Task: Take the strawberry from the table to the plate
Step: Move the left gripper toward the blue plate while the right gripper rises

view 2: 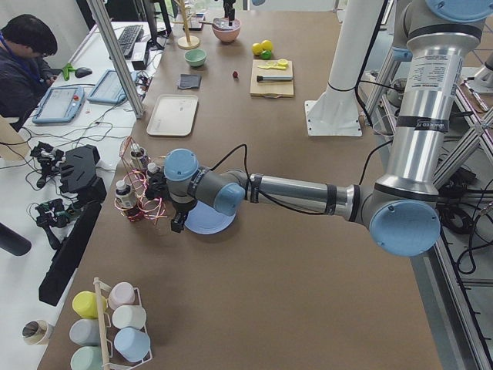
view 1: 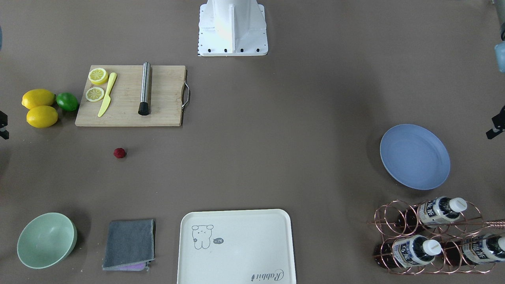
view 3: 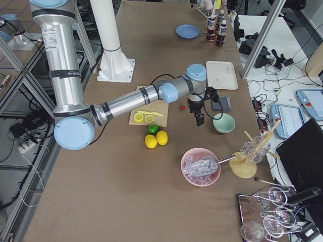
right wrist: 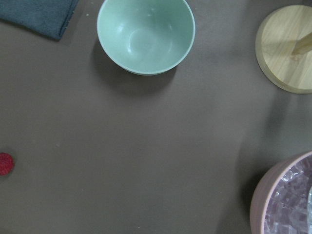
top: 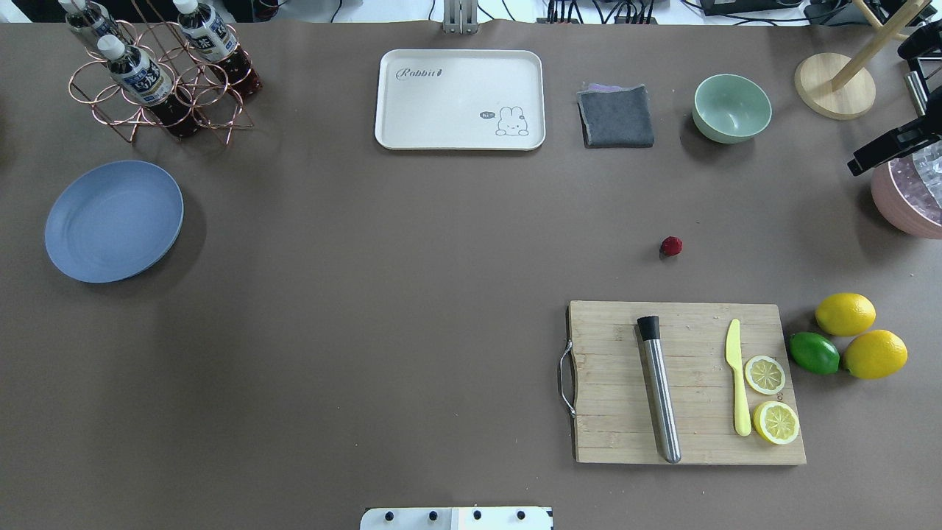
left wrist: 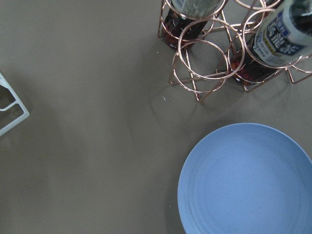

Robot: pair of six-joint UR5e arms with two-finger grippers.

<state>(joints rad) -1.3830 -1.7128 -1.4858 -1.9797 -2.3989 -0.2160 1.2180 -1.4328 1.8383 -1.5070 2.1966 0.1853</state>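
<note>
The strawberry (top: 670,246), small and dark red, lies on the bare grey-brown table (top: 383,294) just beyond the cutting board; it also shows at the left edge of the right wrist view (right wrist: 5,164). The periwinkle-blue plate (top: 114,221) sits empty at the table's far left end, beside the bottle rack. My left gripper (view 2: 179,223) hangs over the plate's outer rim, and the plate (left wrist: 243,180) fills the lower right of the left wrist view. My right gripper (view 3: 199,120) hovers between the strawberry (view 3: 182,107) and the pink ice bowl. Both grippers show in the left and right views, both empty, but I cannot tell whether they are open or closed.
A wooden cutting board (top: 688,383) carries a steel rod, a yellow knife and lemon slices, with lemons (top: 846,314) and a lime beside it. At the far edge are a mint bowl (top: 731,107), grey cloth (top: 616,116), cream tray (top: 460,99) and copper bottle rack (top: 158,81). A pink ice bowl (top: 909,195) sits at right.
</note>
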